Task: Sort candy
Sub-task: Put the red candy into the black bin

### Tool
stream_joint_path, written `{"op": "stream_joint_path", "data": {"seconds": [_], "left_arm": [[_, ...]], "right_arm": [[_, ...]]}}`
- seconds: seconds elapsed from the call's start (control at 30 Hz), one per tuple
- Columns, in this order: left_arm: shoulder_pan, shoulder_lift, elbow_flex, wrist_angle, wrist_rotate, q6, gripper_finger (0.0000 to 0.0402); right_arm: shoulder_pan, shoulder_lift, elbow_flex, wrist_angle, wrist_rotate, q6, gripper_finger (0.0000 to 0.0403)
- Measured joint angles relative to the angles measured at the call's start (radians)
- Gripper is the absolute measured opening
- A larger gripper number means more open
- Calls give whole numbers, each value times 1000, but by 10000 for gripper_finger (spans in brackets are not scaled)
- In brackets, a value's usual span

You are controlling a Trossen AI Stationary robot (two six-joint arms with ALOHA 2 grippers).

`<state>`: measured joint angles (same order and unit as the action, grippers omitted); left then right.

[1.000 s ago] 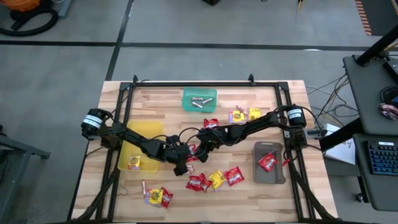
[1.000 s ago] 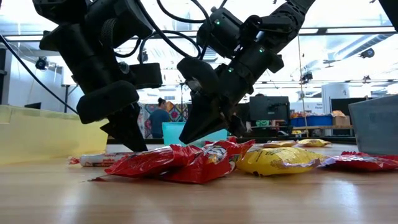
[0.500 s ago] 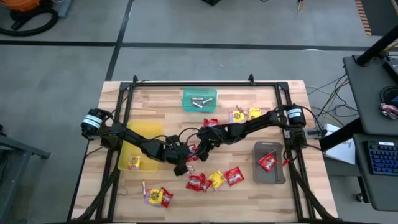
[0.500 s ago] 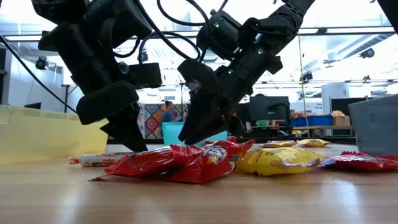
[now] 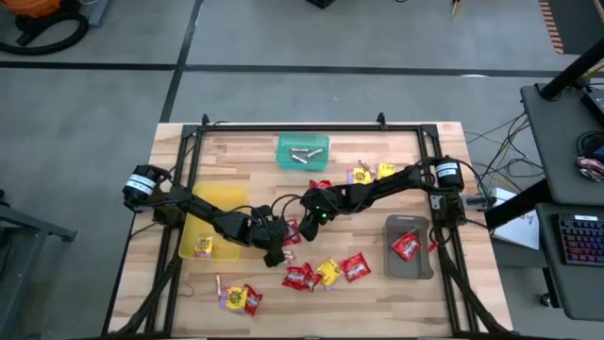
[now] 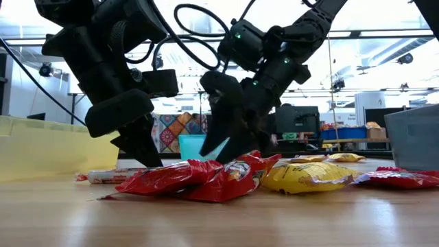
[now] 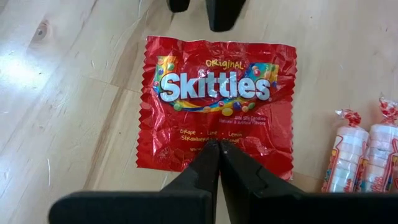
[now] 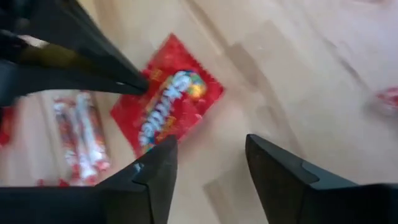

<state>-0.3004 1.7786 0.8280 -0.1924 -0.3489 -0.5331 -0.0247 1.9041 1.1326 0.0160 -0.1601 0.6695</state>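
A red Skittles packet (image 7: pixel 217 106) of the candy lies flat on the wooden table near its middle (image 5: pixel 293 229). My left gripper (image 7: pixel 217 146) is shut, with its tips on this packet. My right gripper (image 8: pixel 211 168) stands open just past the packet's opposite edge, with nothing between its fingers. In the left wrist view its two fingertips (image 7: pixel 224 12) show beyond the packet. Two pinkish-white rolls (image 7: pixel 364 158) lie side by side next to the packet. In the low view, my left gripper (image 6: pixel 140 147) and my right gripper (image 6: pixel 223 144) hang behind a heap of red and yellow packets. My left gripper presses its shut fingertips down on the packet's printed face, close to the edge nearest that arm (image 7: pixel 214 152). The fingers slant down from the table's left side. The packet lies flat on the wood.
A yellow tray (image 5: pixel 222 203) holds a yellow packet, a green tray (image 5: pixel 302 142) at the far edge holds rolls, and a grey tray (image 5: pixel 415 269) at the right holds a red packet. Loose candy lies near the front (image 5: pixel 326 274), front left (image 5: pixel 241 298) and far right (image 5: pixel 373 174).
My right gripper has opened: its fingers were together a second ago and now stand well apart. It has stayed beside the red packet. My left gripper and the packet have kept still.
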Motion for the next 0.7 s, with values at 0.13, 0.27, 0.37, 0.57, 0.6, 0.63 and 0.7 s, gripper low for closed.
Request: {"op": "stream_joint_path", "data": {"seconds": [0.13, 0.27, 0.37, 0.57, 0.6, 0.63, 0.7], "left_arm": [[0, 0, 0, 0, 0, 0, 0], [0, 0, -1, 3, 0, 0, 0], [0, 0, -2, 6, 0, 0, 0], [0, 0, -6, 14, -2, 0, 0], [0, 0, -6, 16, -3, 0, 0], [0, 0, -7, 17, -4, 0, 0], [0, 0, -7, 19, -6, 0, 0]], "right_arm": [[4, 9, -1, 57, 1, 27, 201], [17, 52, -2, 124, -10, 57, 205], [20, 80, 5, 192, -45, 70, 206], [24, 105, 5, 280, -61, 80, 192], [24, 105, 4, 281, -61, 80, 184], [24, 105, 4, 281, -61, 80, 173], [24, 105, 4, 282, -61, 79, 148]]}}
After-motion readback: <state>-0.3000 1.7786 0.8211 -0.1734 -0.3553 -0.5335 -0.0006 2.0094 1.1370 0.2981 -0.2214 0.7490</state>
